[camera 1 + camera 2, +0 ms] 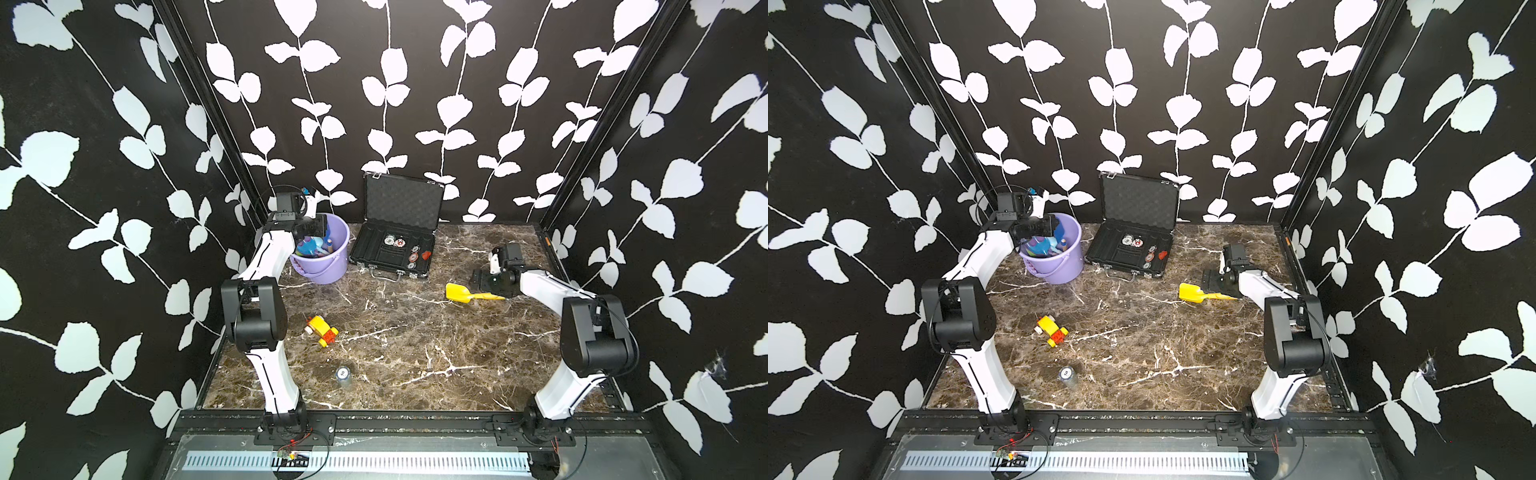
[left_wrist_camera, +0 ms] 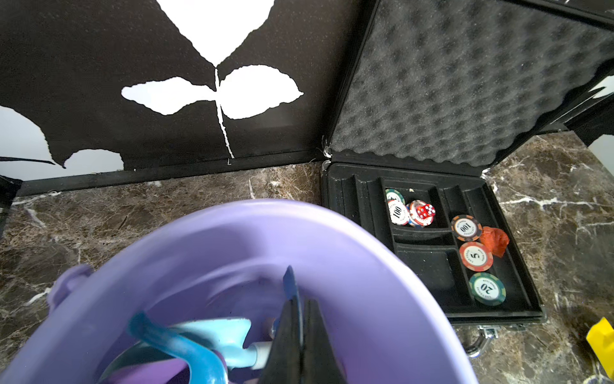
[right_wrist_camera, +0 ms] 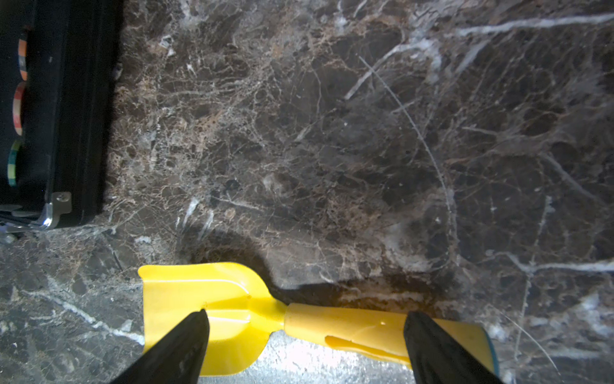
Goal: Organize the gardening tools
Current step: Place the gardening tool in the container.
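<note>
Wide-spread right gripper (image 3: 305, 319) straddles the yellow plastic toy shovel (image 3: 206, 292), likely for pickup; closed left gripper (image 2: 300, 304) hangs over the lilac plastic bucket (image 2: 232, 212).

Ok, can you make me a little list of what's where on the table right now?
bucket: purple, at the back of the table, by the left arm
inside it: blue and light-blue garden tools
yellow shovel: lying flat on the table, outside the bucket
left end effector: shut, over the bucket
right end effector: open, spread over the shovel
toy car: on the table, nearer the left arm
case: open, at the back, chips inside
</note>
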Tool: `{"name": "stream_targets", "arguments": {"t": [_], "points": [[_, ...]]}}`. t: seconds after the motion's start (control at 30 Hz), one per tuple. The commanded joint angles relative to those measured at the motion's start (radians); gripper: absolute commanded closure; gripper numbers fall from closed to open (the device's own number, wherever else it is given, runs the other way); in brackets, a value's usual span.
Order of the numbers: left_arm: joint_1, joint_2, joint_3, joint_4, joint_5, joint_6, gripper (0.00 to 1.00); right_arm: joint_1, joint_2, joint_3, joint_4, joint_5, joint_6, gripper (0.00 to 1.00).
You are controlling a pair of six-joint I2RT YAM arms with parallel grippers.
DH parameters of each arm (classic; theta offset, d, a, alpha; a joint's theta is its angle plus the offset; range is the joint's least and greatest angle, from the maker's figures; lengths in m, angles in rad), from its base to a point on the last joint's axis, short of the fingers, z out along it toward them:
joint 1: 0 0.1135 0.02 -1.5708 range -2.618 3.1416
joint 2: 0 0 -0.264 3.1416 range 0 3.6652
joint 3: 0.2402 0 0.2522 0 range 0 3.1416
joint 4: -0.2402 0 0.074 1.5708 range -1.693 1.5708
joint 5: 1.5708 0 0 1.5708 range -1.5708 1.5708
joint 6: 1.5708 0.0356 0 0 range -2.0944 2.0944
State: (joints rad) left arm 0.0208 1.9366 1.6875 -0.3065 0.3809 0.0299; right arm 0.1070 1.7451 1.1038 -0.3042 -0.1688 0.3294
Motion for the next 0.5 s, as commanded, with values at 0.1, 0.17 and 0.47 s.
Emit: {"name": "stream_targets", "arguments": {"t": [0.1, 0.17, 0.47], "points": [[0.005, -0.014, 0.019, -0.061, 0.008, 0.017, 0.9, -0.005, 0.039, 0.03, -0.003, 0.014, -0.001, 0.06], [0.005, -0.023, 0.018, -0.061, 0.01, 0.016, 0.84, -0.006, 0.042, 0.03, -0.003, 0.013, -0.001, 0.06], [0.005, -0.102, -0.002, -0.065, -0.004, 0.007, 0.52, -0.006, 0.044, 0.029, -0.03, 0.003, -0.003, 0.07]]}}
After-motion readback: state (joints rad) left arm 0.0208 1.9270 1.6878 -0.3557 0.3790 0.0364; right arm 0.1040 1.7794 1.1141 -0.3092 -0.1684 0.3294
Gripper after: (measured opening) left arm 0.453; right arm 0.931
